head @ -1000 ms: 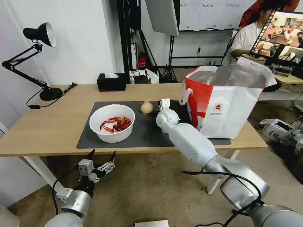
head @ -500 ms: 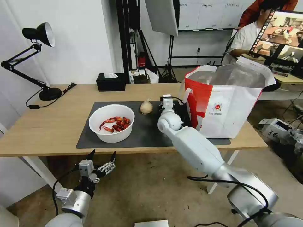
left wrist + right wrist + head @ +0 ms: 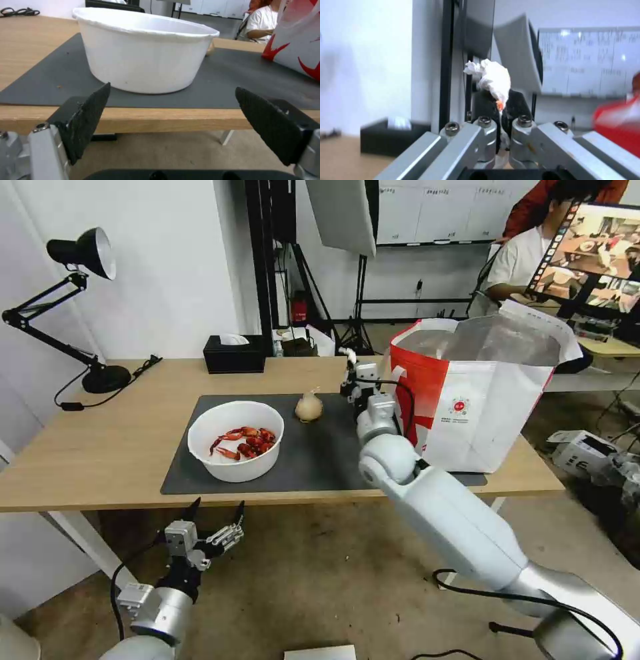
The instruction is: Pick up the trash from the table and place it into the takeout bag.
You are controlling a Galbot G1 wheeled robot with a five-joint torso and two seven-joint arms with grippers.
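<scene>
Tissue (image 3: 493,77) in right claw (image 3: 501,105)

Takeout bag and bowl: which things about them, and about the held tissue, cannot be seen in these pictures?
- Takeout bag: its inside bottom, hidden by its own walls in the head view.
- White bowl: its contents, behind its wall in the left wrist view.
- Crumpled tissue: lower part, hidden between the right gripper fingers, right wrist view.
</scene>
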